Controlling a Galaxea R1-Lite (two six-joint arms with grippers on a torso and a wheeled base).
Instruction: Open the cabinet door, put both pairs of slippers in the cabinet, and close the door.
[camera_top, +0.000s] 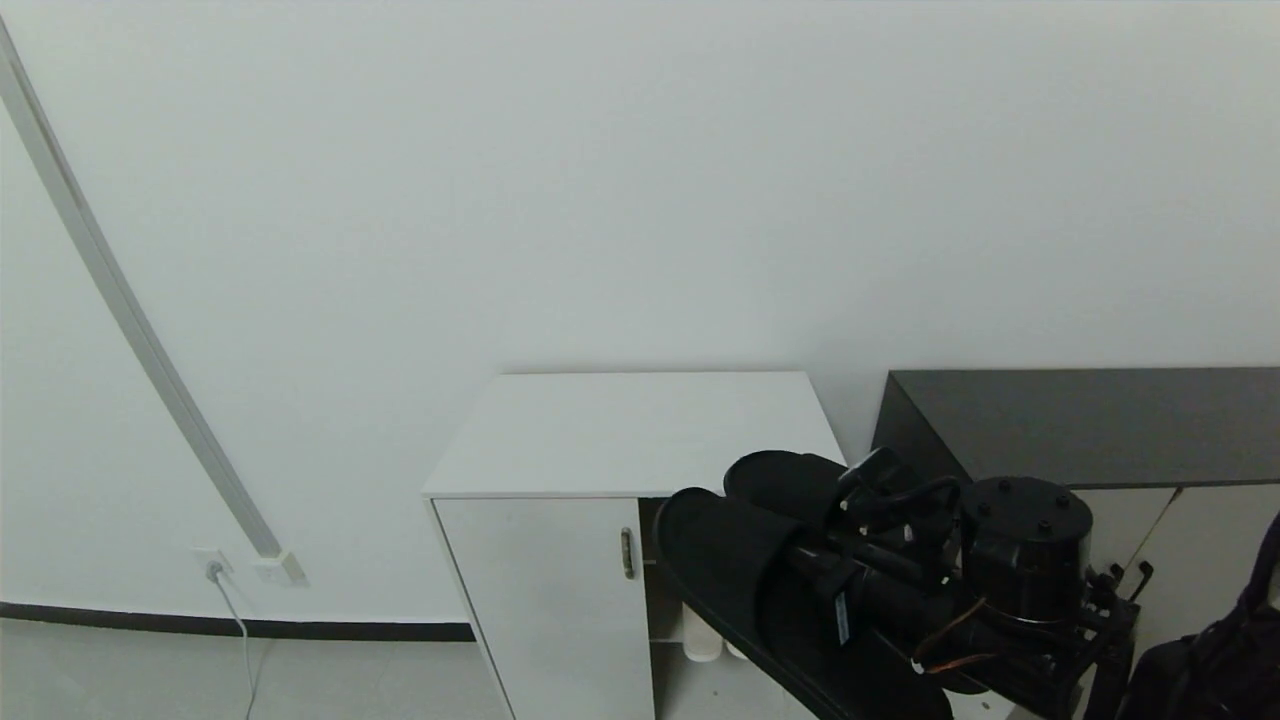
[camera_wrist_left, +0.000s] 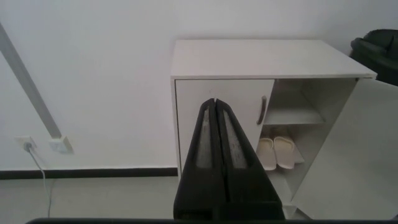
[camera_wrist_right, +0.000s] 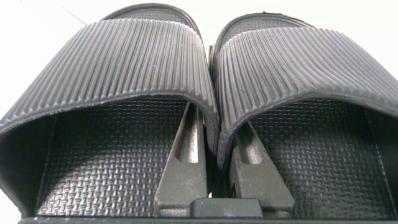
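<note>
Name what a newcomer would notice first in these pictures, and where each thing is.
The pair of black slippers stands out, pinched by their inner sides in the right claw, in front of the white cabinet. That cabinet's right side stands open, with pale slippers on a lower shelf inside. The left claw, shut, points toward it.

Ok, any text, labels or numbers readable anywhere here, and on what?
No legible text anywhere.
One small sticker on the right arm: too small to read.
The black slippers: ribbed straps, textured footbeds, no print.
The white cabinet and wall socket: no markings visible.
</note>
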